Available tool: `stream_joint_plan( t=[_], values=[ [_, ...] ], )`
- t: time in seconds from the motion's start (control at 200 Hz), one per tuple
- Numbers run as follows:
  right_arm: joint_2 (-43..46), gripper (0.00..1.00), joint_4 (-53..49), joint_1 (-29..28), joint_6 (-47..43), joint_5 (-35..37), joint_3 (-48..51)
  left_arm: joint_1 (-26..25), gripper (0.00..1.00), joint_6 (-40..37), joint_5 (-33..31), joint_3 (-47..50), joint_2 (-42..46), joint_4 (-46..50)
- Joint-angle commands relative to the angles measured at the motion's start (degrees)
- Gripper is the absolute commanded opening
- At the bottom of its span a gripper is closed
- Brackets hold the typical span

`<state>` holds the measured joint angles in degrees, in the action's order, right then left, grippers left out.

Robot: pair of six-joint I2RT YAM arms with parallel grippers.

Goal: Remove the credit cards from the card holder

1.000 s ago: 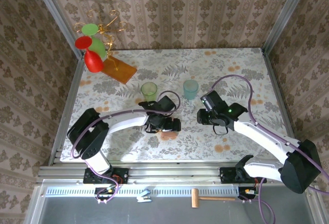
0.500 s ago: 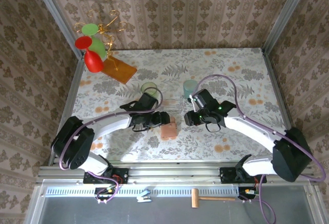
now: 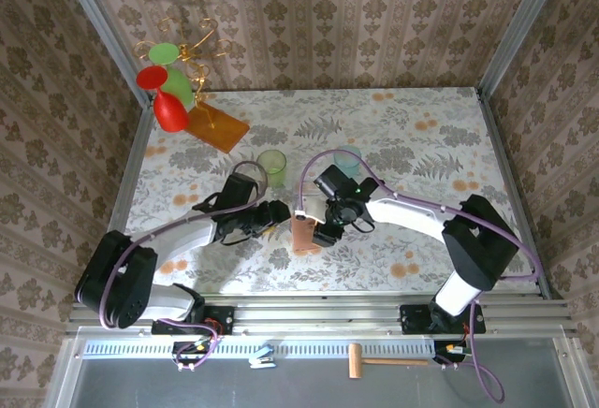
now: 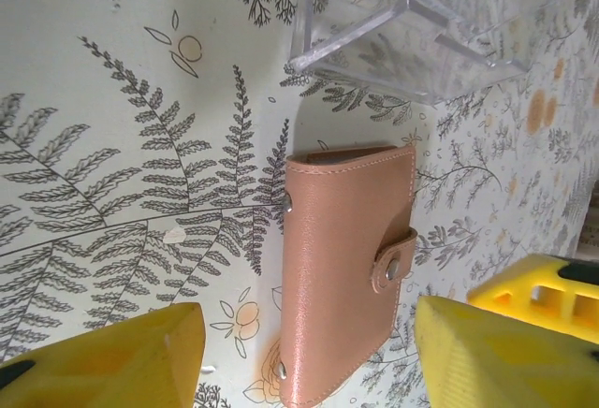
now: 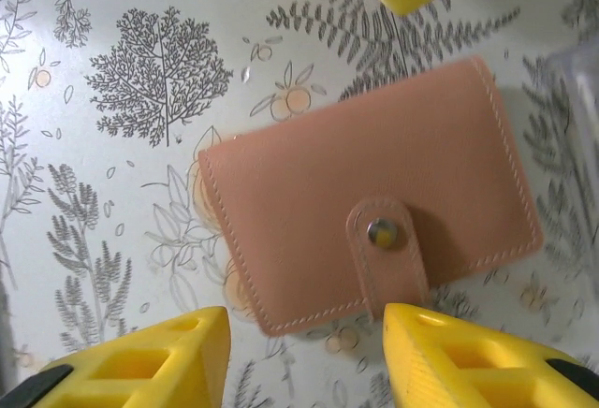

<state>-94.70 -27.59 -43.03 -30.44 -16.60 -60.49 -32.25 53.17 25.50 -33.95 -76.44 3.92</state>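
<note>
Right pincer has swung left, now right beside the card holder; left pincer backed off it. Left wrist cam: fingers wide apart, holder snapped shut, flat on the tabletop. Right wrist cam: fingers wide too, gripping nothing.

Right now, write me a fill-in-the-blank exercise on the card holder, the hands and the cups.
The card holder lies flat with its snap strap ____.
The left hand and the right hand both stand ____, gripping nothing.
The cup nearest the left hand is ____ in colour.
Missing words: fastened; open; green.
</note>
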Motion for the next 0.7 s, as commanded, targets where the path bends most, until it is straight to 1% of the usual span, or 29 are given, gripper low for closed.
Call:
stream_joint_plan(
  t=[0.0, 0.09, 0.23, 0.355, 0.495, 0.695],
  values=[
    [-2.90, 0.47, -2.90, 0.09, -11.93, -1.29, -3.89, 1.11, 0.62, -0.91, 1.24, 1.16, 2.22, 1.41],
    [-5.59, 0.47, -7.34, 0.13, -16.83, -0.63, -6.59, 1.87, 0.62, -0.96, 1.18, 2.10, 3.35, 1.56],
    [-8.46, 0.47, -8.65, 0.46, -21.06, 0.09, -9.32, 2.88, 0.62, -0.77, 1.49, 3.08, 4.57, 1.35],
    [-10.67, 0.46, -9.24, 0.42, -22.51, 0.49, -11.25, 3.46, 0.62, -0.78, 1.64, 3.65, 4.74, 0.59],
    [-11.69, 0.49, -9.23, 0.43, -23.84, 3.34, -11.49, 3.60, 0.62, -0.67, 2.30, 3.81, 3.96, -0.40],
    [-12.81, 0.50, -10.01, 0.43, -24.50, 4.05, -12.45, 3.60, 0.62, -0.24, 2.30, 4.68, 3.19, -2.45]
  ],
)
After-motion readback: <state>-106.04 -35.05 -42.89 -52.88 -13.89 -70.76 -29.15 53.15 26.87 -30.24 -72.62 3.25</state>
